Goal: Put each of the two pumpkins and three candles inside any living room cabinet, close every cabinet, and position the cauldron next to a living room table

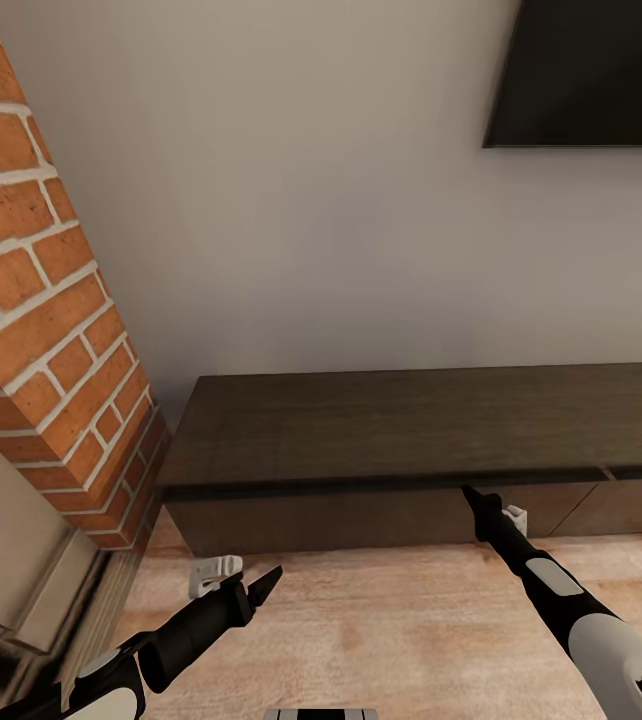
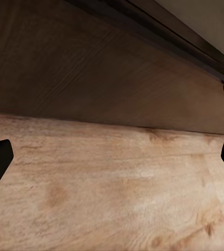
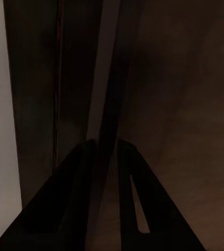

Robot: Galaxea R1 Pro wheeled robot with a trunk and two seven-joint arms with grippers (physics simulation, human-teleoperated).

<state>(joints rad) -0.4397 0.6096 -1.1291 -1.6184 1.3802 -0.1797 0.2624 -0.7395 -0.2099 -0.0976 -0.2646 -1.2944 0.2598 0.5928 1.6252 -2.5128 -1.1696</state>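
The cabinet (image 1: 411, 420) is a long low dark-brown unit against the wall, and its drawer fronts sit flush and closed. My right gripper (image 1: 471, 495) is slightly open, its tip at the dark groove between the cabinet top and a drawer front. In the right wrist view the right gripper (image 3: 108, 144) has its fingers a little apart at the dark wood of the cabinet (image 3: 185, 78). My left gripper (image 1: 264, 583) hovers low over the floor in front of the cabinet's left end, open and holding nothing. In the left wrist view the left gripper (image 2: 114, 154) faces the cabinet's drawer front (image 2: 91, 68). No pumpkin, candle, cauldron or table is in view.
A red brick column (image 1: 41, 300) rises at the left, with a pale stone fireplace surround (image 1: 11, 540) below it, close to my left arm. A black TV (image 1: 591, 70) hangs on the wall above the cabinet. Light wood floor (image 1: 381, 620) lies in front.
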